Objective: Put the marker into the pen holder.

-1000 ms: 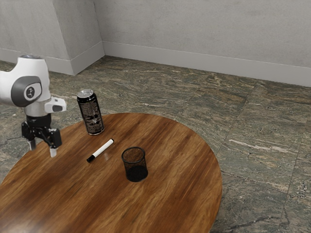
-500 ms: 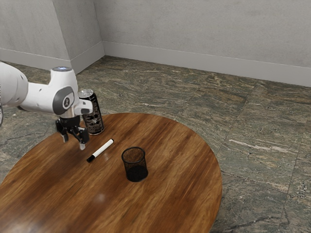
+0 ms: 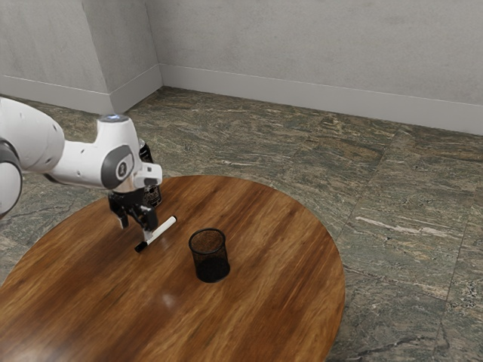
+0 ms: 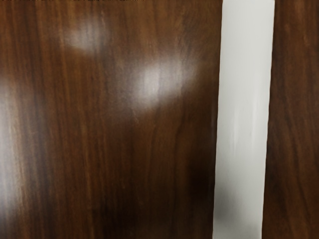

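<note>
Exterior view: the round wooden bench [image 3: 272, 302] lay beneath the white arm [image 3: 83, 162], whose black pincer [image 3: 136, 228] was low over the top, its two fingers parted and nothing gripped. Behind the hand stood a tall drink can [image 3: 155, 197], partly hidden. The black mesh pen holder [image 3: 212, 269] was upright, its mouth free, apart from the pincer.

The marker [image 3: 164, 228] lay flat on the bench, just beside the nearer finger; whether they touched, I could not tell. In the wrist view its white barrel [image 4: 244, 119] looked smooth and glossy. It was probably light and stiff, hard to crush but apt to roll or swivel if brushed off-centre. The best hold looked to be across the mid-barrel, squarely and with modest force, leaving an end free to go in first. The smallest part, the black cap [image 3: 141, 246], seemed a poor grip: it might pull off.
</note>
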Robot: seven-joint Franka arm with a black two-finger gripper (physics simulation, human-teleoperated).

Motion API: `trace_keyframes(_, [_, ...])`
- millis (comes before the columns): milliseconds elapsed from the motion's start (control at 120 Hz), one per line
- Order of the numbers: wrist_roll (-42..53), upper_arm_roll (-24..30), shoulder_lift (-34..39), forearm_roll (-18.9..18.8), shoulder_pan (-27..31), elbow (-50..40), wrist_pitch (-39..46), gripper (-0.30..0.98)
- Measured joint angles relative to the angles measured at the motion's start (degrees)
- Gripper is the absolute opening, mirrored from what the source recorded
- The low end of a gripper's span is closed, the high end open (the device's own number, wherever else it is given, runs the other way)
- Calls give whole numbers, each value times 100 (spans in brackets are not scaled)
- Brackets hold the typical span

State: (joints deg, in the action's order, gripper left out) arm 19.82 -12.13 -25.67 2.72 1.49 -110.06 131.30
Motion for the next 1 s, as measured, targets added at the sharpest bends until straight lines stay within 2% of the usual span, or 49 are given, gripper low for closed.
trace_keyframes(450, [-434,87,-66,100,0,-8,32,44])
trace_keyframes(892, [-696,88,-123,140,-1,-17,37,9])
trace_keyframes(1000, [-760,88,-120,115,-1,-17,37,4])
